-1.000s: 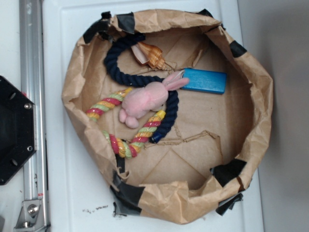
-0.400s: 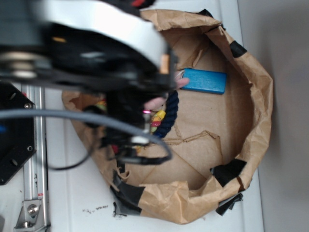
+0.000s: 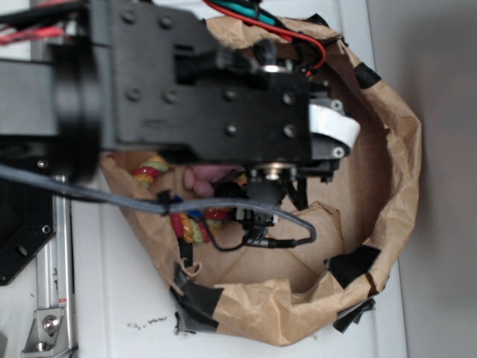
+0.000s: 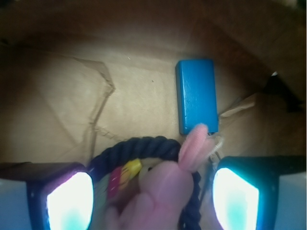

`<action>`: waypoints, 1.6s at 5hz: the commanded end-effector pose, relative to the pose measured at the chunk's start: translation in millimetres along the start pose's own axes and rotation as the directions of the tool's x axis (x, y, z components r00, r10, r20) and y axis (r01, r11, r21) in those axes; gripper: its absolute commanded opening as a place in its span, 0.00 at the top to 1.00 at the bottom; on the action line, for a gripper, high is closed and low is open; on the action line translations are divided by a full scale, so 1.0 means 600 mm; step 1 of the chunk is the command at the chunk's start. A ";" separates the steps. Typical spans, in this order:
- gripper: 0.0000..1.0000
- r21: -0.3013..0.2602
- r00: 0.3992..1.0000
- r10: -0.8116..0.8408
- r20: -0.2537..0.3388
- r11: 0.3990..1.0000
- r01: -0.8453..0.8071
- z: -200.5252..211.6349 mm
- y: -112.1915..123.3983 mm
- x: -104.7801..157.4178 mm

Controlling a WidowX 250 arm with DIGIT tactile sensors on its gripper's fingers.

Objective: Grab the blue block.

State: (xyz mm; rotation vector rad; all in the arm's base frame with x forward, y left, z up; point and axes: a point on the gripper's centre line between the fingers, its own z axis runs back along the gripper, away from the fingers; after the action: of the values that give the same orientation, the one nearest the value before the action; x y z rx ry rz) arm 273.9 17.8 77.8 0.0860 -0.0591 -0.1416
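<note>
Paper, rope, plush and smooth blue block

The blue block (image 4: 196, 96) has smooth, plain, slightly satin faces. The paper nest (image 3: 402, 149) is creased, matt brown paper patched with black tape. The navy rope (image 4: 139, 146) is twisted, coarse fibre; the pink bunny (image 4: 192, 146) is soft plush.

Black robot arm (image 3: 194, 89) over brown paper basin (image 3: 402, 149); striped rope (image 3: 190, 224), pink plush (image 3: 209, 177) partly visible; white desk (image 3: 104, 283).
</note>
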 end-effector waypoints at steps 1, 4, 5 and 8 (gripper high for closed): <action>0.00 -0.066 0.998 0.049 0.044 0.997 -0.046 -0.016 0.063 0.019; 0.00 -0.099 0.996 0.092 -0.009 0.991 -0.093 -0.053 0.071 0.064; 0.00 -0.136 0.991 0.130 -0.009 0.982 -0.130 -0.051 0.068 0.073; 0.00 -0.103 0.996 0.066 -0.056 0.992 -0.072 -0.128 0.026 0.061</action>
State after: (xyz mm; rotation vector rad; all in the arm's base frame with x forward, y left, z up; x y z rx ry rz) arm 317.1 43.4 12.4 -0.0190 0.0124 -0.0279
